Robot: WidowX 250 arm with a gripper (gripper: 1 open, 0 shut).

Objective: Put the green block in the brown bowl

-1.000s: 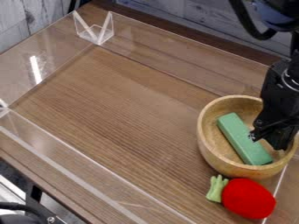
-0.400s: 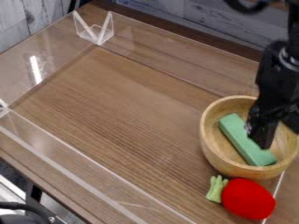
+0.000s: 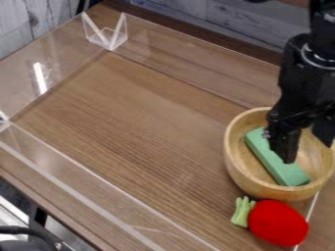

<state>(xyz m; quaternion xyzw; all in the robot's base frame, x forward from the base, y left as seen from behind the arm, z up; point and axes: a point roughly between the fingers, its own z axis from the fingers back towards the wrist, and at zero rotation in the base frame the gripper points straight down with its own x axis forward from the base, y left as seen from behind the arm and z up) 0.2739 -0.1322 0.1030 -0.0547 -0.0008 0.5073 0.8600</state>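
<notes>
A red strawberry toy with green leaves [image 3: 272, 220] is lying at the lower right of the frame on the brown wood-grain tabletop [image 3: 144, 118]. A clear acrylic wall [image 3: 102, 31] is standing along the upper-left edge.

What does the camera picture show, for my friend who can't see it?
A green block lies inside a brown wooden bowl on a wooden table, with the robot's open black gripper just above it. A red strawberry toy sits beside the bowl, nearer the camera.
</notes>
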